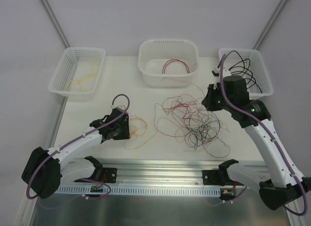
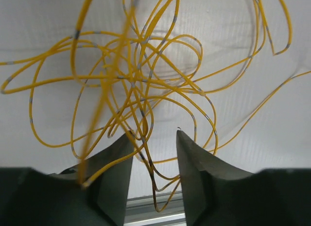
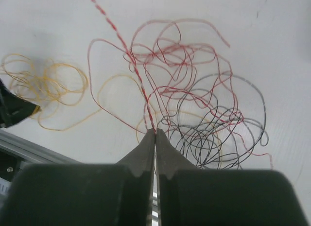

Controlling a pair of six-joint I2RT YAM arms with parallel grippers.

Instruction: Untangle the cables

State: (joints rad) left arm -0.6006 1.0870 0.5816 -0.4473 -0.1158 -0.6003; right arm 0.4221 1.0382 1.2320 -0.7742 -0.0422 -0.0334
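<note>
A tangle of red and black cables lies right of the table's centre; it also shows in the right wrist view. My right gripper is above its right edge, shut on a red cable whose loose end curves away from the fingertips. A loose bunch of yellow cables lies left of the tangle. My left gripper is at that bunch, open, with yellow cable loops passing between its jaws and draped over the left finger.
Three white baskets stand along the back: the left one holds yellow cables, the middle one a red cable, the right one black cables. A metal rail runs along the near edge.
</note>
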